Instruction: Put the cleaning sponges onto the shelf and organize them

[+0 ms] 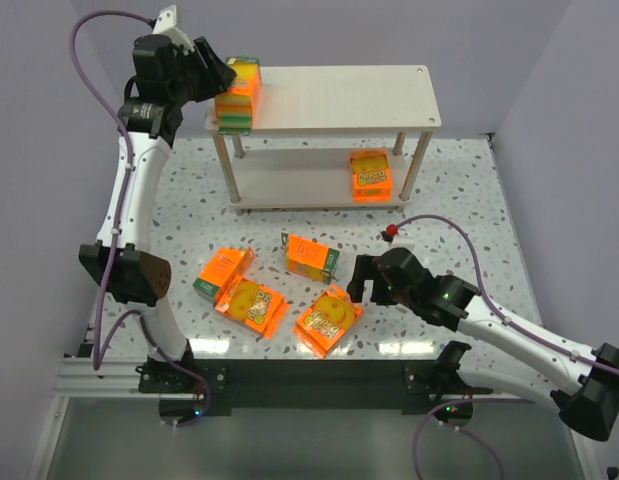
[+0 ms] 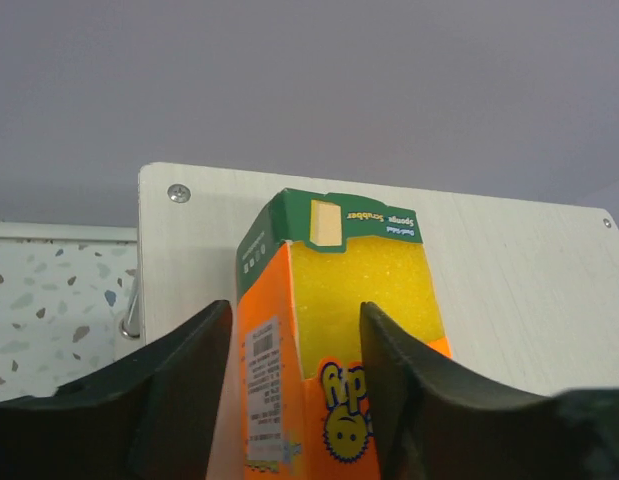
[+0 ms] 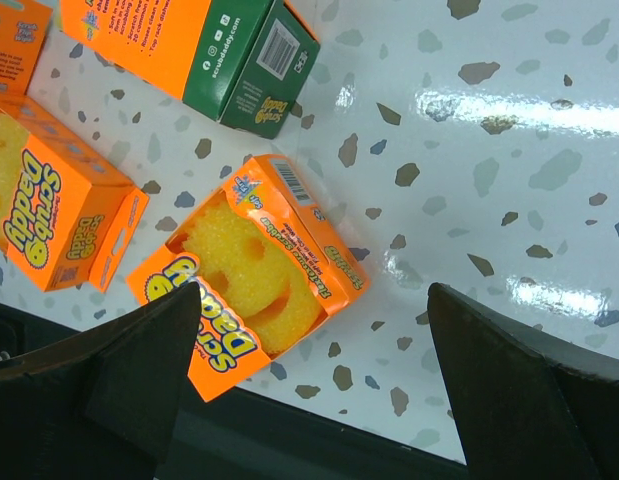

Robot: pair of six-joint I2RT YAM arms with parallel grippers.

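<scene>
Six packs [image 1: 251, 302] total. Left gripper [image 1: 214, 75] opening around one sponge pack [image 2: 339, 270], upright between its fingers [image 2: 179, 380], at left end of shelf [image 1: 339, 95] top board. Four lie loose on table [image 1: 459, 200] between grippers; one on lower board, beyond right gripper [image 3: 314, 310]. That claw spread wide, smiley-window pack [image 3: 249, 270] directly beneath. Cartons likely light, stiff-edged, crushable at window: pinch across narrow sides.

Glossy speckled table [image 1: 469, 200]; matt pale-wood shelf [image 1: 339, 95]; cardboard sponge packs [image 1: 329, 318].
</scene>
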